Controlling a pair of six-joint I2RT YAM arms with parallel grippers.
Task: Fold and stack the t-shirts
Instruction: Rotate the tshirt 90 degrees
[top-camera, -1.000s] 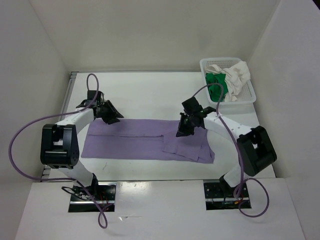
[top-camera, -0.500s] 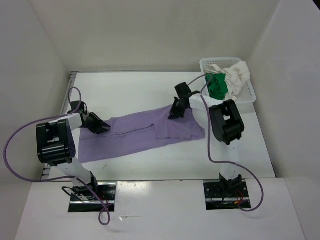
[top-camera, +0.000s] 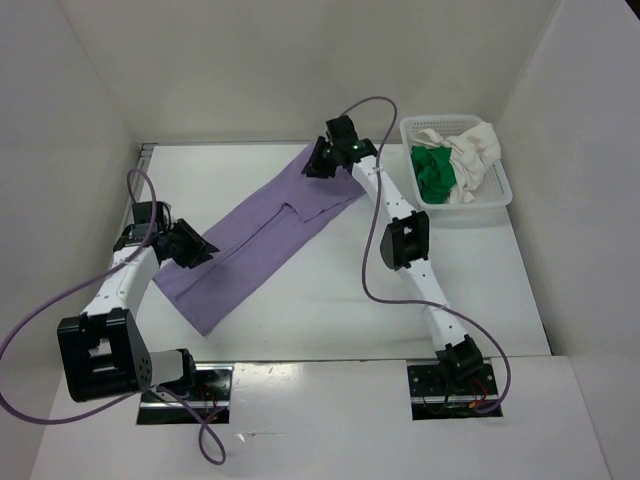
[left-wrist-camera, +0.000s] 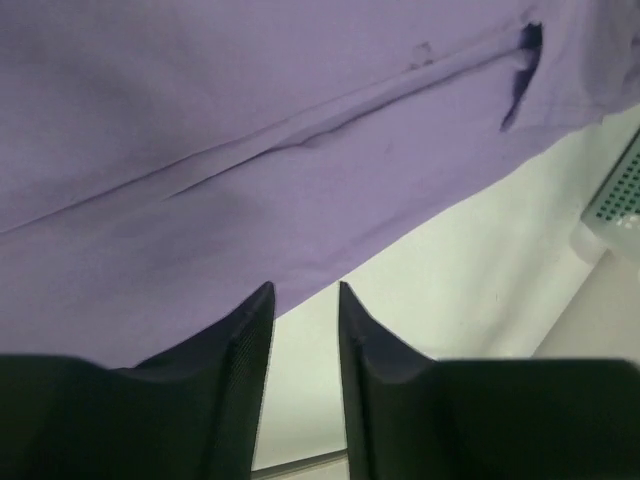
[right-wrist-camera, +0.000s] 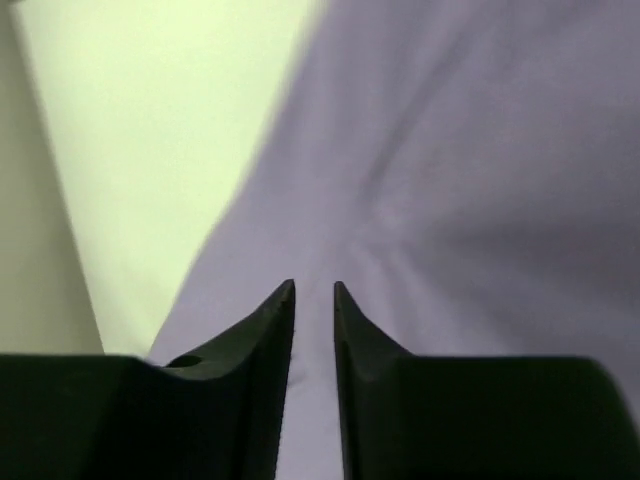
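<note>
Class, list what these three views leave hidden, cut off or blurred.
Top view: the left claw and right claw cover their own fingertips, so their grip on the purple shirt is unclear.
Top view: the green shirt and white shirt are bunched, partly hidden by the basket walls.
Right wrist view: the cloth is blurred.
Left wrist view: the frame edge cuts off the basket.

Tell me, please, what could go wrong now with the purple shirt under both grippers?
The left gripper seems to pinch only the edge of the lavender shirt, so it may slip out. The right gripper reaches far, close to the basket; a swing could knock it.
</note>
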